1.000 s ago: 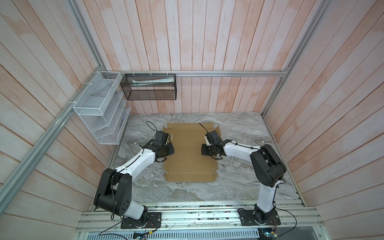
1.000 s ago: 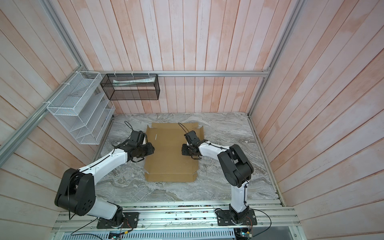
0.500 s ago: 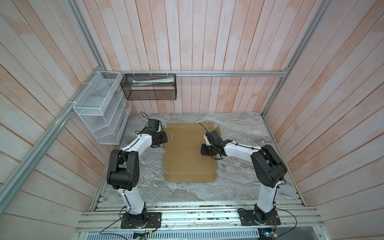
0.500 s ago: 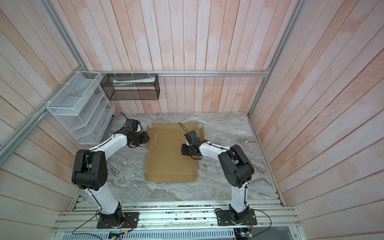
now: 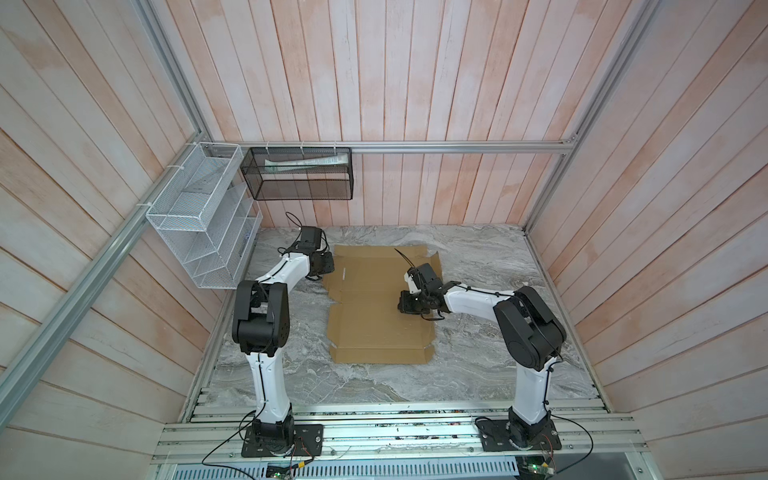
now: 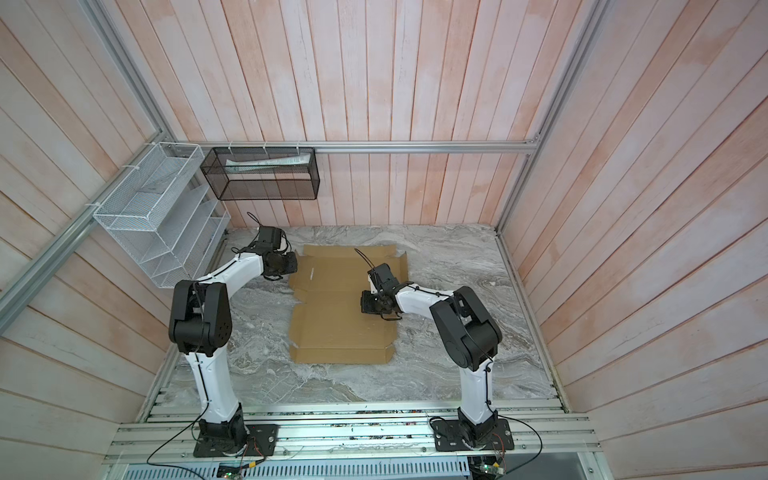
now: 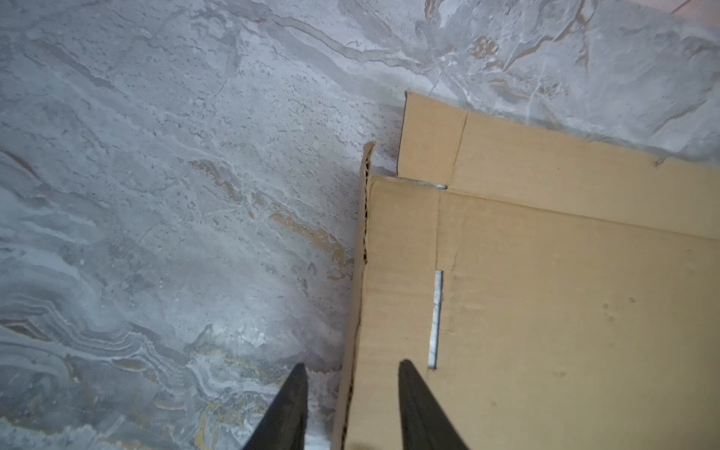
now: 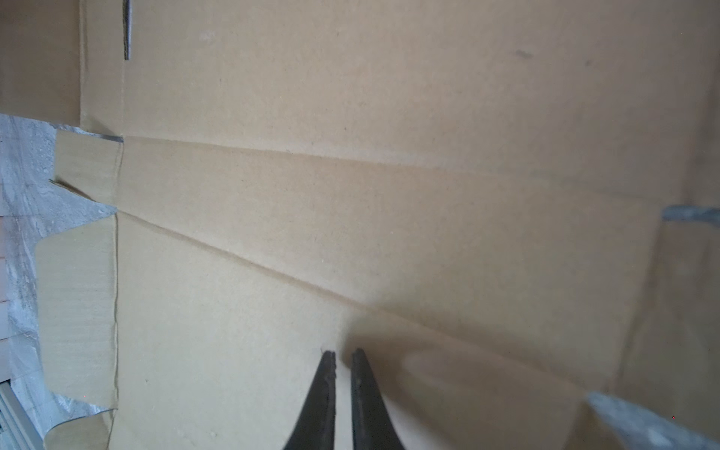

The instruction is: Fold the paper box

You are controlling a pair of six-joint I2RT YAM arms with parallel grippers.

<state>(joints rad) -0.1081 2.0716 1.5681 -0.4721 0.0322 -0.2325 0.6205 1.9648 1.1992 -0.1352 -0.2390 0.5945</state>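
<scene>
The paper box (image 5: 378, 307) is a plain tan corrugated cardboard cut-out. It lies unfolded and almost flat in the middle of the marbled table (image 5: 478, 374), its long side running from the near edge to the far. Creases, notched side tabs and a narrow slit (image 7: 435, 319) mark it, and its far side flaps lift slightly off the surface.

A: Entry one, paper box (image 7: 545, 311)?
B: It runs off the frame in both wrist views. In both top views my right gripper (image 5: 404, 306) covers a patch of it, and I cannot tell whether the tips touch.
A: Entry two?
B: My left gripper (image 7: 351, 363): finger bases cropped at the frame edge.
A: Entry three?
B: Sheets (image 5: 307, 161) in the black mesh basket (image 5: 299, 193): print too small to read.
</scene>
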